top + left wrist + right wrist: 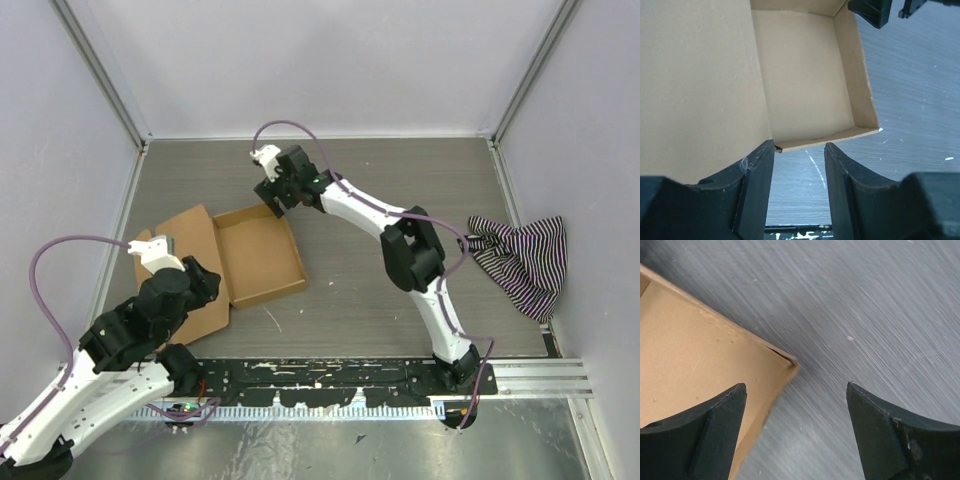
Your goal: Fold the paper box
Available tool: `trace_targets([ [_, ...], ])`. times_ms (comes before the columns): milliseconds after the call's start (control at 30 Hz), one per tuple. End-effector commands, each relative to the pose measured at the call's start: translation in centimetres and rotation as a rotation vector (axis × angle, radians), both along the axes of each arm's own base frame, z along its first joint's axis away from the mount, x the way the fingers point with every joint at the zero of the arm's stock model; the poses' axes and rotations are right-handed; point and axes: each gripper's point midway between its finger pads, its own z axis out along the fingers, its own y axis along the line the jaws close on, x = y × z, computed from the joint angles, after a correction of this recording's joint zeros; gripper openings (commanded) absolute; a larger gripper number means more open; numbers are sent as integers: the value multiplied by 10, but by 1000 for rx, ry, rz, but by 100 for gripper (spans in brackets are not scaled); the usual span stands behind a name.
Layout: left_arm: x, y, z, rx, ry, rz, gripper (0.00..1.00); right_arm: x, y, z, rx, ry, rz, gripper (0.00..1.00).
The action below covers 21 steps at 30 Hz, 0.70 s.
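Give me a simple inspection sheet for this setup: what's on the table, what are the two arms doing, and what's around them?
Surface: grey wood-grain table, with a few pale scuffs near the front.
Job's things: paper box, brown cardboard. The tray is formed with low walls and the lid flap lies open to its left.
Clutter: striped cloth, black and white, crumpled at the right edge.
Grippers: left gripper is open and empty at the box's near edge. Right gripper is open wide over the box's far corner, holding nothing.
Cables: purple cables loop above both arms, clear of the box.
Surroundings: pale walls on three sides, with a metal rail along the front.
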Motion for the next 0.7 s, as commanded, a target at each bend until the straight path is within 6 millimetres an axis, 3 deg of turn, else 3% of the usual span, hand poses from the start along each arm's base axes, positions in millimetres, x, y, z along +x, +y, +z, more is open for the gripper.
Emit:
trace_targets([
  [0, -7, 8, -11, 54, 66, 14, 51, 4, 45, 28, 2, -137, 265, 86],
  [167, -6, 5, -15, 74, 93, 7, 52, -1, 67, 23, 7, -148, 400, 88],
  [367, -4, 3, -16, 94, 102, -1, 52, -9, 88, 0, -9, -129, 490, 89],
  [500, -3, 1, -18, 106, 115, -8, 52, -7, 95, -23, 0, -94, 488, 88],
  [667, -3, -3, -21, 108, 131, -18, 51, -5, 98, -35, 5, -92, 489, 83],
])
